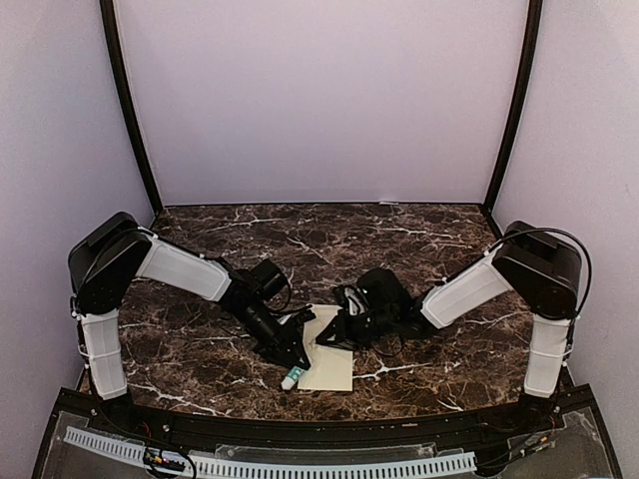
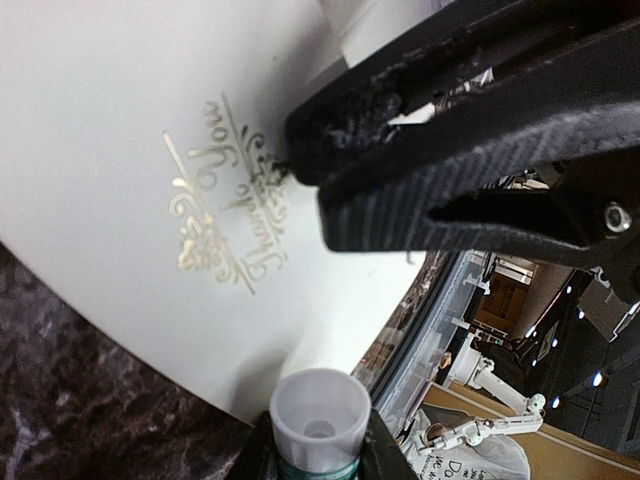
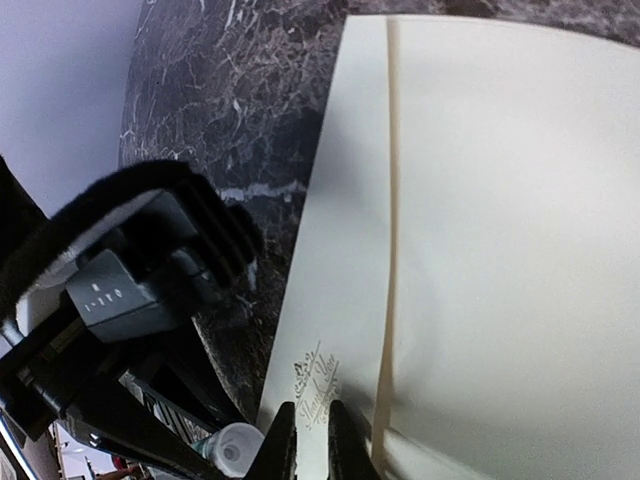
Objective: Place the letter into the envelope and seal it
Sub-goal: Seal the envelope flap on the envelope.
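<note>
**Right end effector pins the envelope while the left holds a tube beside it**

The right end effector [image 3: 313,447] is narrow, its two fingers drawn almost together. Their tips rest on the envelope [image 3: 500,250], right at the gold "Thank You" emblem [image 2: 225,195]. The pictures do not show whether any paper is pinched between the tips.

The cream envelope lies flat on the dark marble tabletop [image 1: 399,239], directly under this end effector and spreading out ahead of its fingertips. In the right wrist view a long straight fold line [image 3: 390,200] runs away from the fingertips along the envelope.

The left end effector [image 1: 288,361] is closed around a white-capped teal tube [image 2: 320,415], which fills the gap between its fingers. The cap points out past the fingertips and sits at the near edge of the envelope. The emblem lies just ahead of the cap.

The two end effectors are close together over the same end of the envelope, and the right one's fingers cross the left wrist view just beyond the tube.
</note>
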`<act>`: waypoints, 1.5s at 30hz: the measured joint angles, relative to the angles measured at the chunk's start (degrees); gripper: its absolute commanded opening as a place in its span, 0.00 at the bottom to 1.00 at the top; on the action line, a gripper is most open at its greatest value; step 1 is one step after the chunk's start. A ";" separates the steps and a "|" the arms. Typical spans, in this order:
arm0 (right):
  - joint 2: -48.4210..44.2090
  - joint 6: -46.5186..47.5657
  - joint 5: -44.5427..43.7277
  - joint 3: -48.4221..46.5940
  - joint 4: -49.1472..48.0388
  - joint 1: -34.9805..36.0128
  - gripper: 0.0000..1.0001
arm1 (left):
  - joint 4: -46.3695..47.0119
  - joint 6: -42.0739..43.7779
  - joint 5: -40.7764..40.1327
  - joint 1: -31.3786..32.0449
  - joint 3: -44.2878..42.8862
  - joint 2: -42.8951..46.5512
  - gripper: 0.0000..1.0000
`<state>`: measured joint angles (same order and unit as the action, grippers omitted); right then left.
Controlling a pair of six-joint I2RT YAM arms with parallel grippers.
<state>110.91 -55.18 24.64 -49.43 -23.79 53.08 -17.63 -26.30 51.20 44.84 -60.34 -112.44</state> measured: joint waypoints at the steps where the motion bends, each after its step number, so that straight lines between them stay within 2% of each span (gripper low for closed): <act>1: 0.00 -0.09 0.09 0.50 -0.17 0.00 0.09 | 0.00 0.00 0.00 0.00 0.00 0.00 0.00; 19: 0.00 -0.66 1.29 1.79 -1.38 0.85 0.08 | -0.09 0.20 0.00 0.00 -0.07 0.00 0.00; 37: 4.59 0.48 2.58 -3.50 -2.12 -3.04 0.07 | -0.09 0.44 0.15 0.00 -0.07 -0.09 0.00; 45: 4.42 1.01 2.64 -2.64 -3.04 -3.08 0.07 | -0.04 0.42 0.26 -0.02 -0.07 -0.13 0.00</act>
<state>115.33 -54.17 27.29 -52.07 -26.83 50.00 -17.67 -25.89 51.46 44.82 -60.40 -112.57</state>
